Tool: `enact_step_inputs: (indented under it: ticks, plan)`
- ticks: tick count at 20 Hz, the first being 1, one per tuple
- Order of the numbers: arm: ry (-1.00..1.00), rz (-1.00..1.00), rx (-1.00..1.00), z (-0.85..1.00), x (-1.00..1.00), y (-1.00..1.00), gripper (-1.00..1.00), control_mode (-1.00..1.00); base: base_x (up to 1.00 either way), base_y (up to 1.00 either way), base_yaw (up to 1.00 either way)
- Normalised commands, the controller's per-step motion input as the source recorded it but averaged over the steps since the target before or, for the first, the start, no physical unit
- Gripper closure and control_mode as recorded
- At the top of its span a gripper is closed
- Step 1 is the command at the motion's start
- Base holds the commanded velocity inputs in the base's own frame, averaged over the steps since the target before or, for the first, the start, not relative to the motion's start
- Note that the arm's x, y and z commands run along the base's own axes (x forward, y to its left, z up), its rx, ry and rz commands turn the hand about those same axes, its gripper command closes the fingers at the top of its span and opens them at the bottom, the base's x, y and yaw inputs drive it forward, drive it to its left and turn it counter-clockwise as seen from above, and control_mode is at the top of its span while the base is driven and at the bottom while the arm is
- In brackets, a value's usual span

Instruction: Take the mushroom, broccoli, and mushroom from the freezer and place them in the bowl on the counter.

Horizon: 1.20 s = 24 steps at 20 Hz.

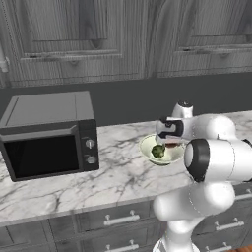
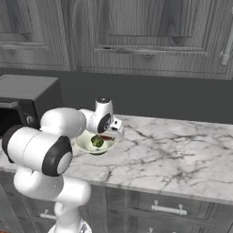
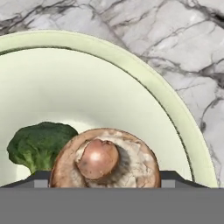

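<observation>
When you look from the left base view, the round, shallow, pale cream-green bowl point(image 1: 147, 146) sits on the white marble bench with grey veins point(image 1: 59, 189), to the right of the black-fronted microwave point(image 1: 49, 135). The small dark green lumpy broccoli point(image 1: 158, 151) lies inside the bowl. The robot's hand point(image 1: 172, 144) hangs right over the bowl, on the side away from the microwave. Something reddish brown shows under the hand, just beside the broccoli.

From the right base view, the bowl point(image 2: 84, 143) is again on the bench point(image 2: 173, 159), and the broccoli point(image 2: 97, 142) rests in its middle. The hand point(image 2: 108, 136) points down into the bowl, just past the broccoli.

Looking through the hand view, a round brown mushroom with a knobby stem point(image 3: 105, 162) sits in the bowl point(image 3: 166, 100) between the two dark finger tips. The broccoli point(image 3: 38, 144) is touching the mushroom on one side. The fingers stand spread wide on each side of the mushroom, and they seem to touch it. I cannot tell if it is still held or has been let go on the bowl's floor.

I think one mushroom is yet to be fetched, so the hand has to let go of this one, if it still holds it, then go straight up out of the bowl and off to the freezer.
</observation>
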Motion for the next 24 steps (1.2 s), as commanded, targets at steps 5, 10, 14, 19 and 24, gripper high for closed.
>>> enact_step_inputs:
  ticks: [5, 10, 14, 19, 24]
  plan:
    - [0.01, 0.00, 0.00, -0.29, 0.26, 0.00, 1.00, -1.00, 0.00, 0.00, 0.00]
    - [0.01, 0.00, 0.00, 0.00, 0.01, 0.00, -1.00, -1.00, 0.00, 0.00, 0.00]
    - [0.00, 0.00, 0.00, 0.00, 0.00, 0.00, -1.00, -1.00, 0.00, 0.00, 0.00]
    - [0.00, 0.00, 0.00, 0.00, -0.17, 0.00, -1.00, -1.00, 0.00, 0.00, 0.00]
    - [-0.03, 0.00, 0.00, 0.12, -0.39, 0.00, -1.00, -1.00, 0.00, 0.00, 0.00]
